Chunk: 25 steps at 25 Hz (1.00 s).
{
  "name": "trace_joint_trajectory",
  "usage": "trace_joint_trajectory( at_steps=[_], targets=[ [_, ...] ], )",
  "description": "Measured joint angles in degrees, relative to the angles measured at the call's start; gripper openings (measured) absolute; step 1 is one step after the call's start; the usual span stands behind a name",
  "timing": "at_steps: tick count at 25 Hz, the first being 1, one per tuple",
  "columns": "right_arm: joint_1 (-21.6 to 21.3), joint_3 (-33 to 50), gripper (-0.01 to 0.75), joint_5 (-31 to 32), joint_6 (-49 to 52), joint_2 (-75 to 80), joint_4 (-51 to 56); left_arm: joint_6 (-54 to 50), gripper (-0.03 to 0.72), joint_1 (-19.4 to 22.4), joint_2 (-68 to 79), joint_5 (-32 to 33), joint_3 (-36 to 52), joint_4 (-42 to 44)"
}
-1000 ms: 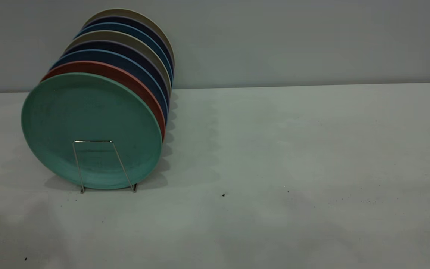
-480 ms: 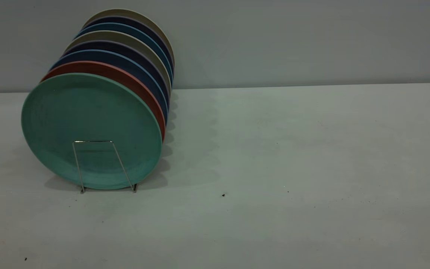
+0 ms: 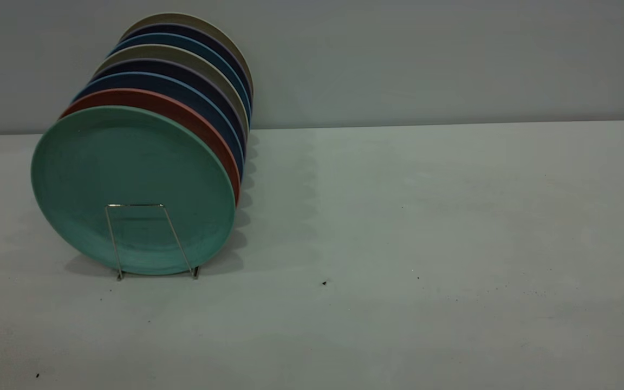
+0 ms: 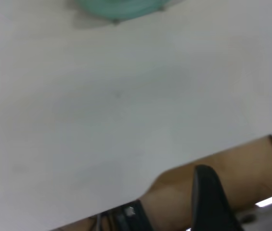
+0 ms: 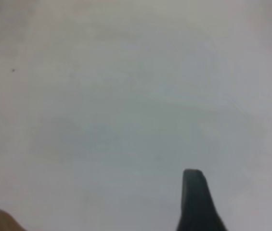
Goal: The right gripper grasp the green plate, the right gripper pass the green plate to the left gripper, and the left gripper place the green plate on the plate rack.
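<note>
The green plate stands on edge in the front slot of the plate rack, near the surface's far-left corner, leaning against a salmon-pink plate and the darker plates behind it. Neither arm shows in the exterior view. The left gripper and right gripper each show one dark finger over bare surface, and both are partly open. The job looks finished; the remaining risk is an arm brushing the row and tipping the plates.
</note>
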Motion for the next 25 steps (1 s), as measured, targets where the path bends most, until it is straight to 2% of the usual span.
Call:
trace_joint_trajectory(
  at_steps=[6, 15, 21, 25],
  targets=[
    [0.0, 0.0, 0.48, 0.0, 0.0, 0.0, 0.22, -5.13, 0.419, 0.0, -8.24, -1.26, 5.67, 2.49],
    [-0.12, 0.0, 0.48, 0.0, 0.04, 0.0, 0.35, -5.76, 0.419, 0.0, -10.25, -1.05, 6.05, 2.56],
    [-3.9, 0.0, 0.48, 0.05, 0.04, 0.0, 0.47, -5.89, 0.419, 0.0, -10.27, -1.05, 6.05, 2.56],
    [-4.13, 0.0, 0.48, 0.05, 0.04, 0.0, 0.47, -5.93, 0.419, 0.0, -13.09, -1.05, 6.05, 2.56]
  ],
)
